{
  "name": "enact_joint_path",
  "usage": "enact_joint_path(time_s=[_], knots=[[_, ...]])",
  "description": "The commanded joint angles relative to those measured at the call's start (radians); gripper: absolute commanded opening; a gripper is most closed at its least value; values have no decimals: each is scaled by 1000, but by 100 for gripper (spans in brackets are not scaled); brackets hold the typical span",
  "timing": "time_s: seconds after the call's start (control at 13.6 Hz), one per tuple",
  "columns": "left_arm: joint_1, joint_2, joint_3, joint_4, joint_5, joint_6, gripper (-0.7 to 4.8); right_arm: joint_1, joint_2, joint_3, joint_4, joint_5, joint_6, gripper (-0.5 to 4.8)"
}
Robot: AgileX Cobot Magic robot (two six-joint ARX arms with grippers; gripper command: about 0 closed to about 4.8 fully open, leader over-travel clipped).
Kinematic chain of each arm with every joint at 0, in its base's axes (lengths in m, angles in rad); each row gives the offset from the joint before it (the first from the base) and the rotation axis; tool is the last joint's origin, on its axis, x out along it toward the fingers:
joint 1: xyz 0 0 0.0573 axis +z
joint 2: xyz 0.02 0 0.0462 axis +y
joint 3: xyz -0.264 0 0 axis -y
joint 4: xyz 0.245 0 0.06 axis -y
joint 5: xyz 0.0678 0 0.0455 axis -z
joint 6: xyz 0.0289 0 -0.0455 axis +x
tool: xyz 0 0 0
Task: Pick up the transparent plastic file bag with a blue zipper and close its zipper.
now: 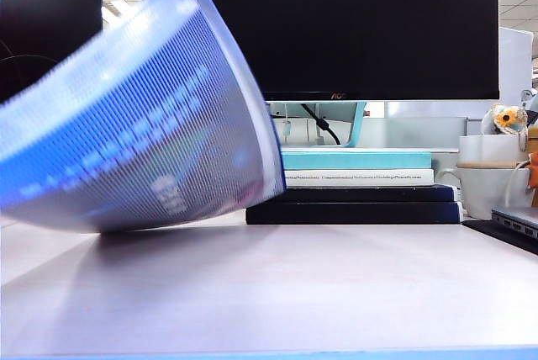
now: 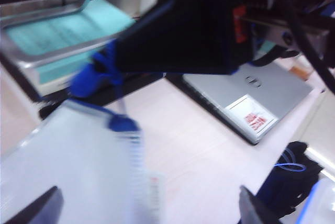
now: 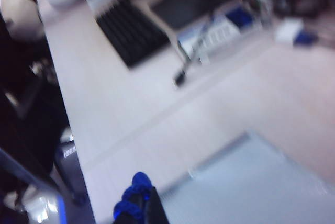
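The file bag [image 1: 143,124] hangs curved and blurred at the left of the exterior view, its lower edge near the table and its top corner running out of the picture. My right gripper [image 3: 146,204] is shut on the blue cord pull of the zipper [image 3: 137,190], and the bag's sheet [image 3: 256,182] spreads out beside it. In the left wrist view the right gripper [image 2: 112,69] holds that blue pull [image 2: 91,80] above the bag [image 2: 68,156]. My left gripper [image 2: 147,208] is open over the bag's edge, with nothing between its fingertips [image 2: 44,205].
A monitor [image 1: 378,23] stands behind a stack of books [image 1: 357,179], with a white mug [image 1: 492,183] to the right. A silver laptop [image 2: 251,88] lies on the table. A black keyboard [image 3: 131,30] sits farther off.
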Motion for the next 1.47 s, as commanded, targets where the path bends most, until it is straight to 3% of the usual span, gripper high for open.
enact_joint_path(time_s=[0.07, 0.29, 0.37, 0.51, 0.88, 0.96, 1.03, 1.25, 1.32, 1.4, 1.47], knots=[[0, 0, 3, 21, 4, -2, 406, 36, -6, 7, 105, 11, 48, -2], [0, 0, 3, 22, -127, 24, 390, 60, -10, 7, 145, 7, 79, -1], [0, 21, 3, 47, -190, 82, 332, 60, -48, 7, 159, -1, 96, -1], [0, 67, 3, 84, -134, 80, 332, 60, -68, 7, 176, -16, 105, -2], [0, 79, 3, 149, -123, 62, 330, 60, -67, 6, 95, 18, 63, -1], [0, 80, 3, 160, -123, 57, 308, 60, -68, 6, 100, 18, 63, -1], [0, 84, 3, 170, -123, 58, 238, 60, -68, 6, 102, 13, 63, -1], [0, 116, 3, 174, -117, 56, 230, 67, -68, 6, 113, -20, 72, -1], [0, 116, 3, 174, -123, 70, 60, 66, -68, 6, 90, -20, 71, -1], [0, 116, 3, 177, -123, 82, 3, 66, -68, 6, 43, -17, 35, -1], [0, 115, 3, 198, -100, 105, -6, 65, -68, 6, -12, 37, -34, -1]])
